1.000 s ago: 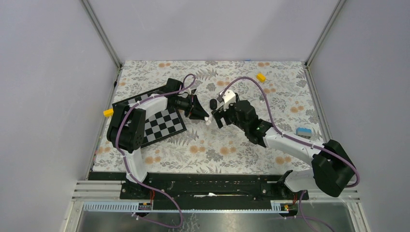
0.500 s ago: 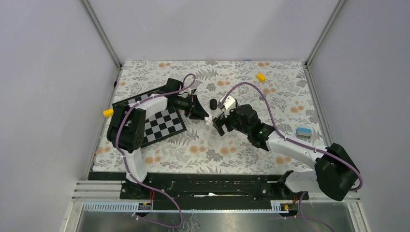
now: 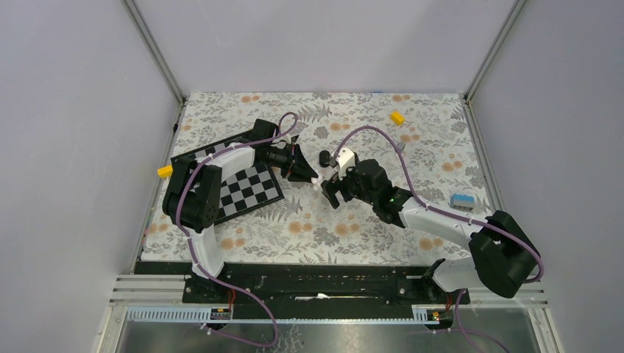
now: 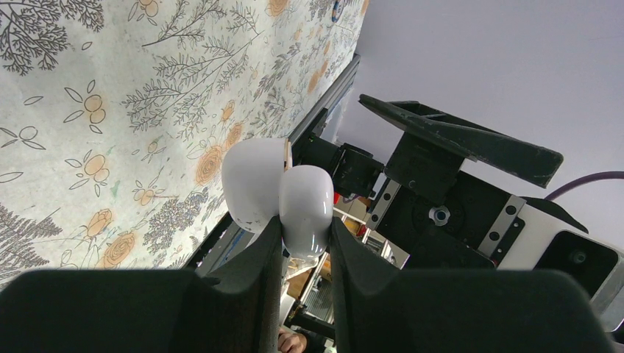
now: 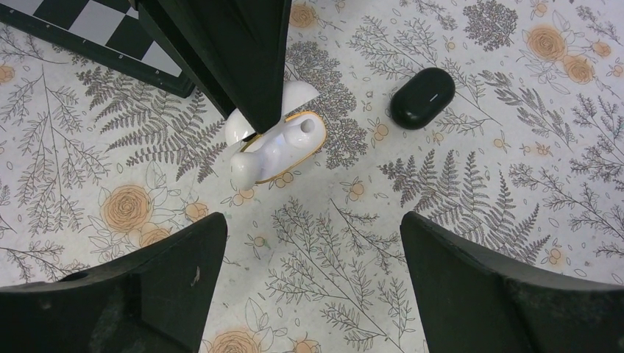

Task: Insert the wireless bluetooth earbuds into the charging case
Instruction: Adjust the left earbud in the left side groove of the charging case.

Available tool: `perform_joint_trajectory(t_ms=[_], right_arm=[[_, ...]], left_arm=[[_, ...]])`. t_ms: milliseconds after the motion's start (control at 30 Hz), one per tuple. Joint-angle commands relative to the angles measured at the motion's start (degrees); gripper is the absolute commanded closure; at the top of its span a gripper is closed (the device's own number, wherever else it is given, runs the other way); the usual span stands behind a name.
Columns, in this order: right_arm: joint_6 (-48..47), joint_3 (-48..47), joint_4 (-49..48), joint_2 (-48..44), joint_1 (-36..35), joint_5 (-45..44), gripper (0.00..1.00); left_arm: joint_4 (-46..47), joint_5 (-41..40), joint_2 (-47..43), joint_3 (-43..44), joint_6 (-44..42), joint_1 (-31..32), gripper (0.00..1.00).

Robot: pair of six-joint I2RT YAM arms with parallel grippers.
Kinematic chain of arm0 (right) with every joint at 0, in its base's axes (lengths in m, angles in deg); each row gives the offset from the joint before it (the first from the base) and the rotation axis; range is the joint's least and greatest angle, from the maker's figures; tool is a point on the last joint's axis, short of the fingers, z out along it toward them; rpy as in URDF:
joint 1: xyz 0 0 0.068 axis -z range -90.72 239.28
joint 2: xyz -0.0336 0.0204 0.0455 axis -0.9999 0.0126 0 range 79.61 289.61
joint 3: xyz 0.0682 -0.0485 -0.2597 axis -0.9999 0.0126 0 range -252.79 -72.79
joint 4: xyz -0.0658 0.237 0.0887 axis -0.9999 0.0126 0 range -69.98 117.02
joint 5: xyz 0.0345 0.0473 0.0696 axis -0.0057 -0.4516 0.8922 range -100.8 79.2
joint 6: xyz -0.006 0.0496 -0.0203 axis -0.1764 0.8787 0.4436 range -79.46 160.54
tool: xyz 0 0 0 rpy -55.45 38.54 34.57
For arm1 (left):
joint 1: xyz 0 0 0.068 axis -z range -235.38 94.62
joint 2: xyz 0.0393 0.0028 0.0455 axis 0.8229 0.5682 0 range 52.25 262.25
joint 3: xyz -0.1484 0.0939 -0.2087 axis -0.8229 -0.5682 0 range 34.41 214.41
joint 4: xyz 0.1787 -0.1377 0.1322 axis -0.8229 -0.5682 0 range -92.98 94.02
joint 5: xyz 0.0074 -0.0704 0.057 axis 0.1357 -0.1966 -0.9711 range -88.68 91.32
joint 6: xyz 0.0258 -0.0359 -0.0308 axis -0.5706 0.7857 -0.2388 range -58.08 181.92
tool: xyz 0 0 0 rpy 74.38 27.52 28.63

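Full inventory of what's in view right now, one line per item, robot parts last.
Charging case: one, white, lid open, mid-table, held by the left pincer.
Oval object: one, black, on the cloth near the case.
Checkerboard: one, black and white, left side, partly under the left arm.
Yellow blocks: two, one at the cloth's left edge, one far right.
Blue-grey item: one, right edge, too small to identify.
Floral cloth: one, white-grey-orange, covers the table.
Left pincer: black, shut on the case.
Right pincer: black, open, beside the case.
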Motion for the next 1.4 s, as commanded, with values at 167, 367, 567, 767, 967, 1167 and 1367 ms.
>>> perform_joint_trajectory(t_ms=[167,367,567,767,967,1167,1367], right_arm=[[1.1,-1.9,-4.6,1.2,-0.2,-0.9,0.05],[1.6,-3.8,-4.1,2.2,-0.2,1.3,0.05],[1.2,-3.8,-5.4,2.9,-0.2,-0.6,0.05],[1.3,-4.1,-5.8,4.2,-0.2,-2.4,0.04],[1.3,-3.5,-6.7,3.8,-0.2,-5.8,0.04],[1.3,-3.2,-6.9,4.1,-0.2,-7.0,0.03],[1.2,-3.4,-6.7,5.0,-0.2,-7.4,0.03]], left_arm=[[0.9,1.6,-2.2,2.3,-0.4,0.1,1.00],[0.8,1.6,-2.1,2.3,-0.4,0.1,1.00],[0.9,1.6,-2.6,2.0,-0.4,0.1,1.00],[0.9,1.6,-2.9,2.0,-0.4,0.1,1.00],[0.9,1.6,-2.9,1.9,-0.4,0.1,1.00],[0.9,1.5,-3.0,1.8,-0.4,0.1,1.00],[0.9,1.6,-3.1,1.8,-0.6,0.1,1.00]])
